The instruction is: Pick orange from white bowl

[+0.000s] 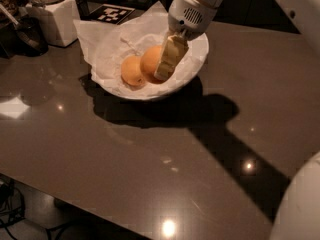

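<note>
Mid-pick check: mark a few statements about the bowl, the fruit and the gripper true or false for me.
1. Two fruits lie in the white bowl. True.
2. The gripper hangs over the square jar. False: it is down in the bowl, right at the orange.
3. The paler fruit sits image-left of the orange, touching it. True.
4. The bowl is lined with blue cloth. False: the lining is crumpled white paper.
</note>
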{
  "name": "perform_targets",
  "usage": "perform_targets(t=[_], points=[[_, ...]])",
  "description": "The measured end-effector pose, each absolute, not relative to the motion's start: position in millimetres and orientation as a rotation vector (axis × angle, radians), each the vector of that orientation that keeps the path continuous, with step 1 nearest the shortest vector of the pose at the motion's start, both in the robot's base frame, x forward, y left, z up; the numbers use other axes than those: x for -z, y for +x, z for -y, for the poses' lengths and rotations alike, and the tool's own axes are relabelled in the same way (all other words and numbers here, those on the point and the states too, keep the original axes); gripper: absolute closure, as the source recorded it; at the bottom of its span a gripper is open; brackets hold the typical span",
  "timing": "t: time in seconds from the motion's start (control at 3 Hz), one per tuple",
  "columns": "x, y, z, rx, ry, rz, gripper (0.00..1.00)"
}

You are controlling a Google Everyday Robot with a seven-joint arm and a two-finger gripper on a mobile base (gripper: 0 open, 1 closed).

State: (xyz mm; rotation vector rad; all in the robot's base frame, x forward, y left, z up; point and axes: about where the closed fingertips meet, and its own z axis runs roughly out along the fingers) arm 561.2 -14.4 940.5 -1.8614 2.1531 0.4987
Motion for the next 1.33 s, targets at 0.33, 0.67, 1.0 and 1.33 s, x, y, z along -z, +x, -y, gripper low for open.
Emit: perform_targets(t=[0.33, 0.67, 1.0, 1.33], points=[[-962.1, 532.5, 18.7, -0.524, -1.925, -2.016, 1.0], [-977.4, 502.8, 30.0, -0.55, -1.964, -1.889, 1.0], [-984.9, 478.0, 43.7, -0.563, -1.978, -1.8, 1.0], [-985.4, 481.4, 41.8, -0.553, -1.97, -1.79, 1.0]])
